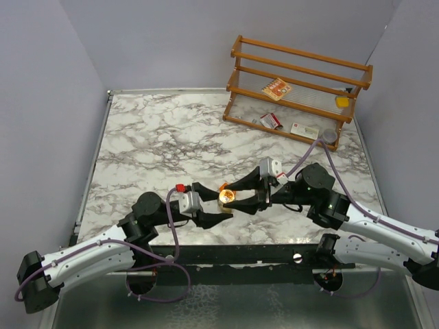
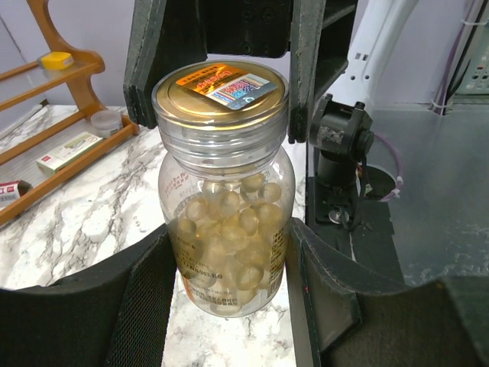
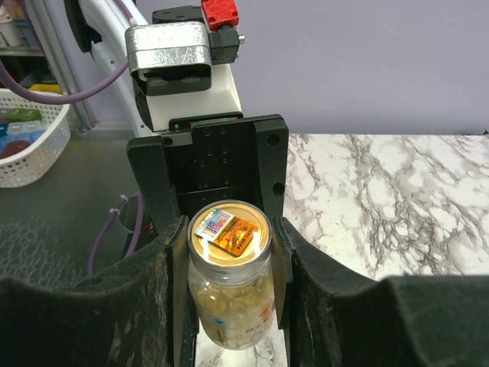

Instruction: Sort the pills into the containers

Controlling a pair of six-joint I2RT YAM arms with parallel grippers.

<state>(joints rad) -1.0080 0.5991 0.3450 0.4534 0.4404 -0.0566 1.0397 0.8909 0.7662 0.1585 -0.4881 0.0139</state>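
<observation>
Top view: jar mostly hidden between left claw and right claw; only gold lid shows, pills not visible. Packets in rack too small to read. Right arm cut by right edge.
Left wrist view: lid sticker text, jar label print unreadable; rack cut by left edge.
Right wrist view: jar label blurred, in shadow between fingers; basket cut at left, contents blurred.

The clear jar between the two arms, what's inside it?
Pale yellow round capsules fill the clear jar to about its shoulder, under a gold lid. The fingers of the left end effector and printing hide some, so no count.
</observation>
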